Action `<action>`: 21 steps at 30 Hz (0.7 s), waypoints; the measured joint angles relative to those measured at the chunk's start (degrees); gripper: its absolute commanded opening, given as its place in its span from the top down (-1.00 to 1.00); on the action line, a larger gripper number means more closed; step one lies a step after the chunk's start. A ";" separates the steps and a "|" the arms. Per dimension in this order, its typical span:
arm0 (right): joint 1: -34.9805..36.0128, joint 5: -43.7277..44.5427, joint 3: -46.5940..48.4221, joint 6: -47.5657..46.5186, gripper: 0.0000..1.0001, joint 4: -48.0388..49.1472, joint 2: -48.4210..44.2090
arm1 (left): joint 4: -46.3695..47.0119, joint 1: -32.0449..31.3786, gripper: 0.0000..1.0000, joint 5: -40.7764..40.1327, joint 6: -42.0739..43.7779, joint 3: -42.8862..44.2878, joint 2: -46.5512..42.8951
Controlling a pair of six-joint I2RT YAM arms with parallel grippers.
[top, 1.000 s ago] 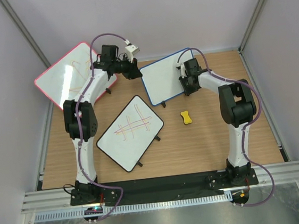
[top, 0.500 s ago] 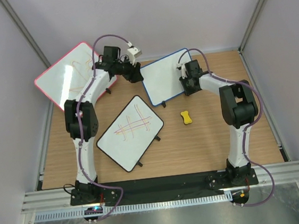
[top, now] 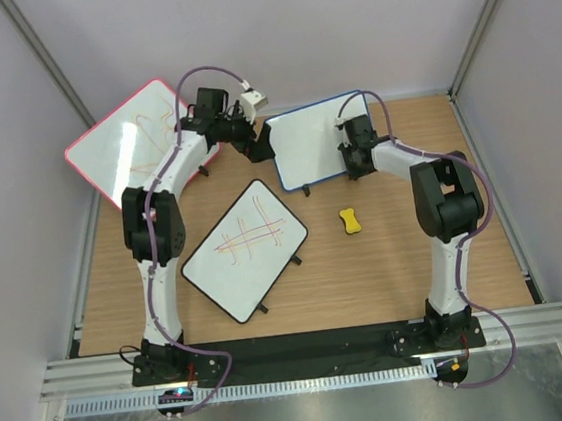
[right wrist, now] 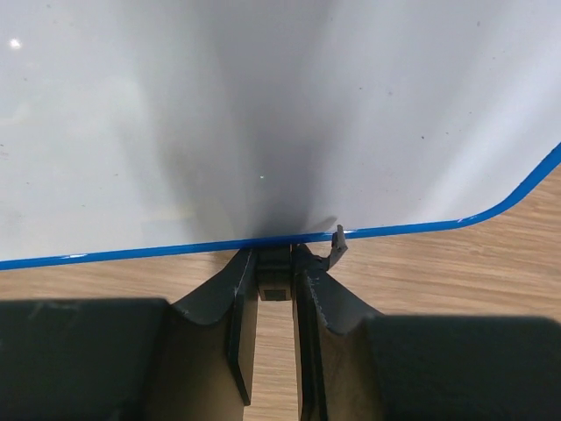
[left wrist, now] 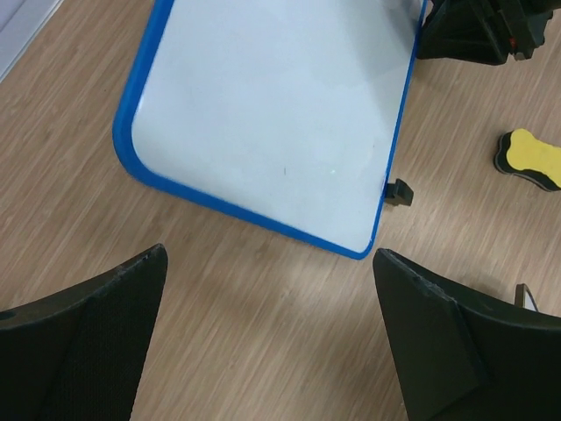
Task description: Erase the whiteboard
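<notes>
The whiteboard point(top: 309, 142) has a blue frame and lies at the back centre of the wooden table; its white face point(left wrist: 272, 114) shows no marks. My left gripper point(top: 260, 150) hangs open just off its left edge, its black fingers point(left wrist: 96, 333) spread wide over bare wood, nothing between them point(left wrist: 270, 256). My right gripper point(top: 355, 152) is at the board's front edge, near its right end. In the right wrist view it point(right wrist: 274, 256) is shut on a small black foot point(right wrist: 275, 274) under the blue frame point(right wrist: 131, 253). A yellow eraser point(top: 351, 221) lies loose on the table, also in the left wrist view point(left wrist: 530, 158).
A larger pink-framed board point(top: 133, 146) with scribbles leans at the back left. A black-framed board point(top: 245, 249) with crossed lines lies in the middle. Grey walls close in the back and both sides.
My left gripper has gone from shut to wide open and shifted a little right, beside the whiteboard's left edge. The whiteboard has nudged slightly. The right gripper keeps its hold.
</notes>
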 measured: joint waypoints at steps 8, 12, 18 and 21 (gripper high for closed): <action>-3.28 7.41 -0.22 6.56 0.98 0.13 0.00 | -0.07 -0.09 -1.00 -2.91 -1.92 -0.17 -1.51; -6.86 10.43 -0.26 8.92 0.98 0.07 0.00 | -0.39 -0.09 -1.00 -5.46 -2.91 -1.36 -4.39; -12.09 12.66 -0.31 10.97 0.98 -0.15 0.02 | -2.78 -0.09 -1.00 -13.62 -3.26 -3.17 -9.25; -14.40 12.90 -0.31 11.87 0.98 -0.20 0.11 | -4.00 -0.09 -1.00 -19.19 -3.21 -4.81 -12.02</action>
